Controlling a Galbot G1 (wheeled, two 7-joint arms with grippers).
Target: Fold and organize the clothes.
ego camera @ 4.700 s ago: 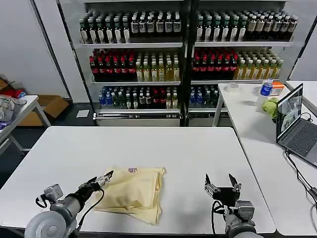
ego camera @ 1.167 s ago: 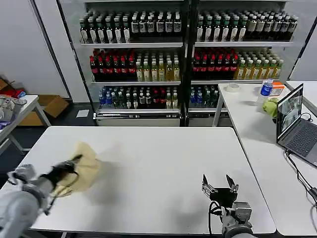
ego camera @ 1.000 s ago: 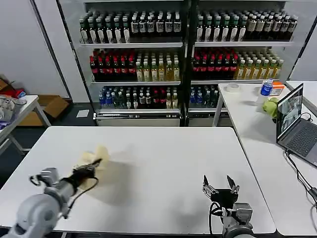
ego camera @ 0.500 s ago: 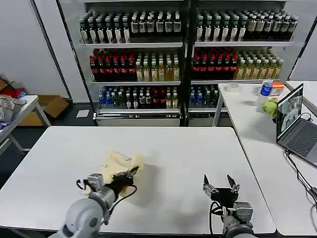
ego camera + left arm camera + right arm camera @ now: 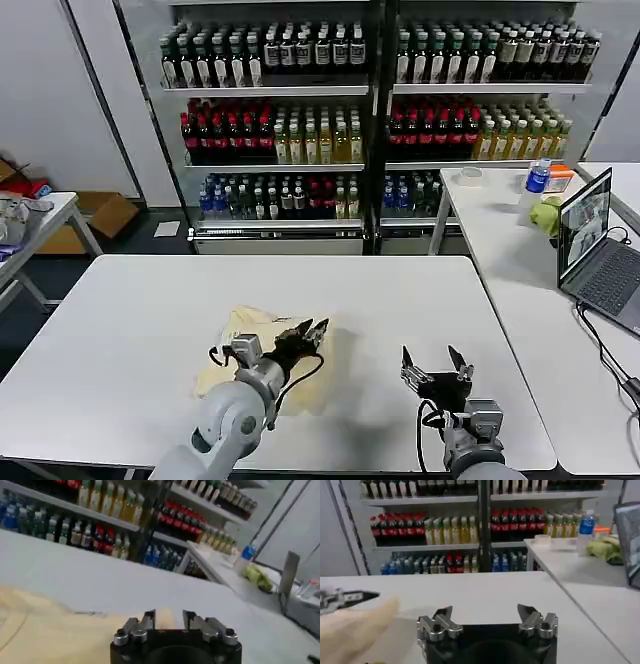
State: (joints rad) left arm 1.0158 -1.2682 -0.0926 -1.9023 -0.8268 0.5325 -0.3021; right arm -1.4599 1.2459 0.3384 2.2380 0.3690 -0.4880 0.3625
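On the near middle of the white table [image 5: 120, 310] lies the crumpled pale-yellow thin fabric T-shirt [image 5: 240, 325], likely light, limp, best pinched at a hem, under the released left gripper [image 5: 312, 330], right gripper [image 5: 436, 362] spread open.

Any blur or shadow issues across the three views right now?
Head view: evenly lit, soft shadow right of the T-shirt; left gripper slightly smeared. Left wrist view: soft throughout, shelf bottles blurred. Right wrist view: right gripper crisp, shirt a blurred patch at the edge.
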